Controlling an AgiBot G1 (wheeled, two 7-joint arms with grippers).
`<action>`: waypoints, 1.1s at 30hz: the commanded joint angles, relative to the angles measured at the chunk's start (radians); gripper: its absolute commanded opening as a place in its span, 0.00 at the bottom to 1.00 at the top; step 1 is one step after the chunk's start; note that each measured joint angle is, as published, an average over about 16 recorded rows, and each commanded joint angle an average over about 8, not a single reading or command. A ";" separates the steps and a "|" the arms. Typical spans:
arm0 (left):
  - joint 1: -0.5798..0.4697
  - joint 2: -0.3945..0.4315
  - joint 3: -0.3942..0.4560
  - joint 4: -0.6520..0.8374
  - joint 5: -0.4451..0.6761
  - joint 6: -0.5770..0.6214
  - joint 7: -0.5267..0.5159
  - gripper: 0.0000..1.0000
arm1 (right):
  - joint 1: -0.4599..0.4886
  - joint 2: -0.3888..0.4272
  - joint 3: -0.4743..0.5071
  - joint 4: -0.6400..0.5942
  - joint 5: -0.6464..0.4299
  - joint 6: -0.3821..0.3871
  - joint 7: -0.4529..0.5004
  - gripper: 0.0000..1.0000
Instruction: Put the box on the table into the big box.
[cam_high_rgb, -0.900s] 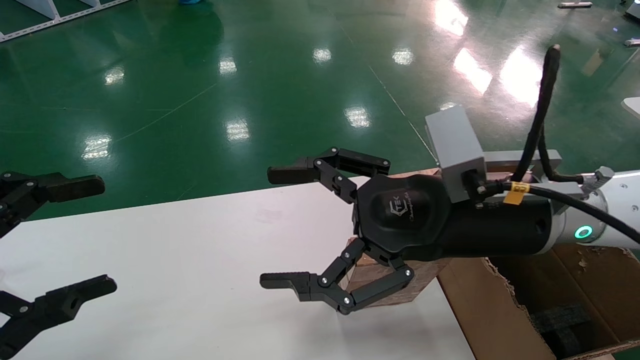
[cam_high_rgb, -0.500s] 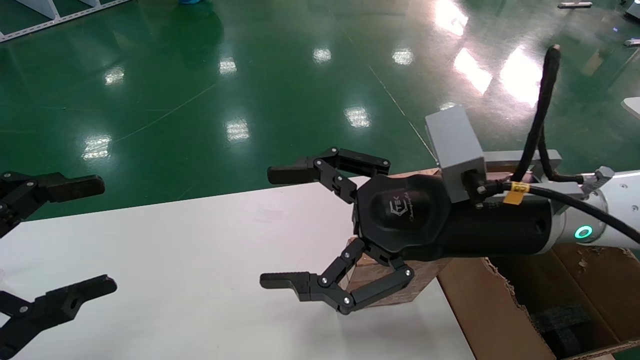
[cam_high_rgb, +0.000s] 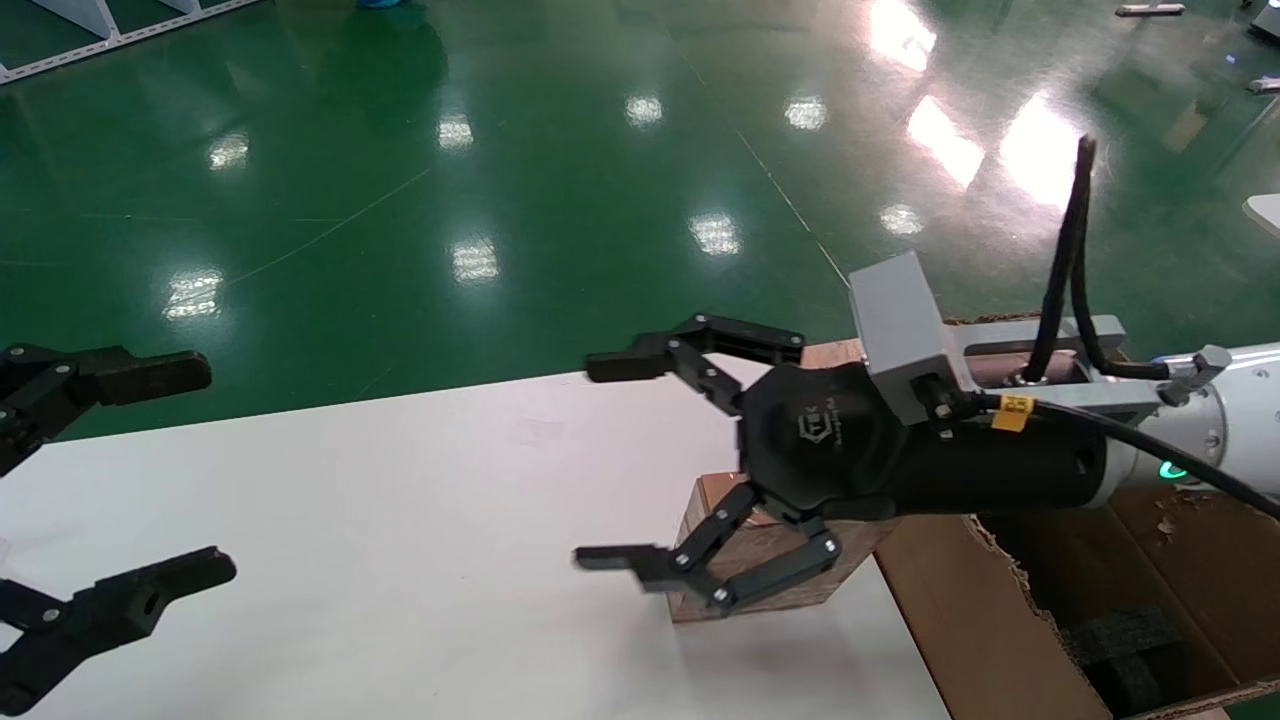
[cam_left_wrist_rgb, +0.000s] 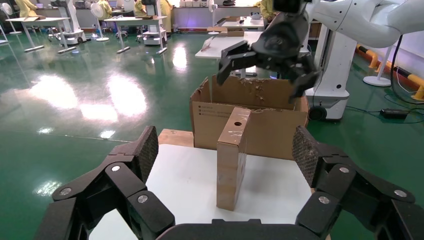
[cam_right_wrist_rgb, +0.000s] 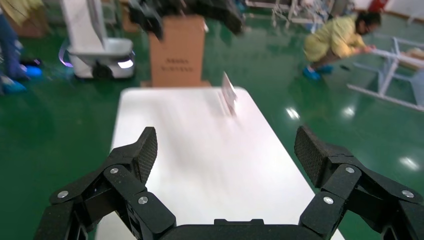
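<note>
Since nothing is gripped yet, I judge this as the approach step, before any grasp: one table (cam_high_rgb: 350, 520), white, with one box (cam_left_wrist_rgb: 231, 157) standing upright on its narrow end near the table's right edge, and one big box (cam_high_rgb: 1010, 620) sitting just past that edge, open, with dark foam showing inside. Two grippers, both mine. My right gripper (cam_high_rgb: 610, 462) hangs above the box, reaching out toward my left, jaws spread wide, holding nothing; its palm is over the box top in the head view and the fingertips stick out past it over bare tabletop, so the box is not between the pads. My left gripper (cam_high_rgb: 160, 475) is parked over the left end of the table, well apart from the box, jaws also wide open and holding nothing. For the next move, I guess the right gripper has to pull back and drop so its pads bracket the box's flat sides, then close, lift, and carry it right over the torn rim of the big box. One small round hole shows in the box's narrow face in the left wrist view.
</note>
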 joint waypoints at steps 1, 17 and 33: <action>0.000 0.000 0.000 0.000 0.000 0.000 0.000 0.00 | 0.005 0.008 -0.002 -0.022 -0.020 -0.006 -0.016 1.00; 0.000 0.000 0.000 0.000 0.000 0.000 0.000 0.00 | 0.040 0.052 -0.092 -0.295 -0.108 -0.061 -0.220 1.00; 0.000 0.000 0.000 0.000 0.000 0.000 0.000 0.00 | 0.132 0.040 -0.229 -0.565 -0.146 -0.059 -0.428 1.00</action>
